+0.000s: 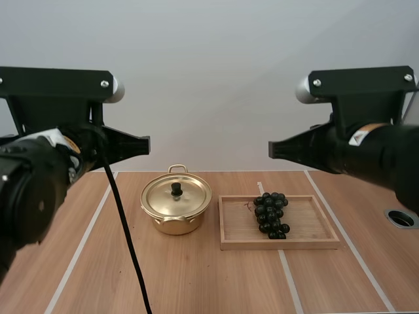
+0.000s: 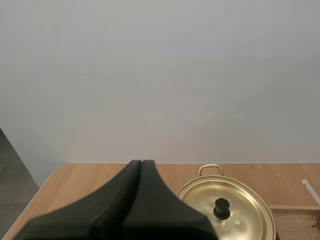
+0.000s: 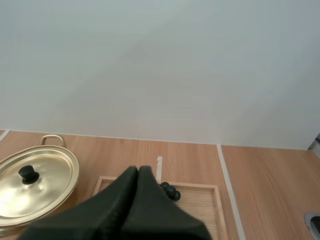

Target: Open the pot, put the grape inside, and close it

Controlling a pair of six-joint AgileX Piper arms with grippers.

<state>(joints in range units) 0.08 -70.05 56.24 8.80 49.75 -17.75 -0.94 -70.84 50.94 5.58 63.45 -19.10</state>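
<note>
1. Since the lid [image 1: 178,196] sits on the pot [image 1: 175,214] and the grapes [image 1: 271,214] lie outside it, I judge the task to be at its very start, with all three steps left.
2. My left claw [image 1: 145,144] hangs high over the worktop [image 1: 196,281], closed into one dark wedge and holding nothing. It points inward, above and to the left of the pot.
3. My right claw [image 1: 272,150] hangs at much the same height on the other side. It is likewise pressed shut and empty, with the tray [image 1: 281,244] below it.
4. The gold pot stands on the worktop between my two arms. Its lid is seated flat, with a black knob [image 1: 176,189] upright at its centre.
5. The bunch of dark grapes lies inside the shallow wooden tray, which sits just beside the pot on its right, not touching it.
6. What remains, as I judge it: lift the lid by its knob, carry the grapes from tray to pot, then set the lid back — the left claw looks better placed for the lid and the right for the grapes.
</note>
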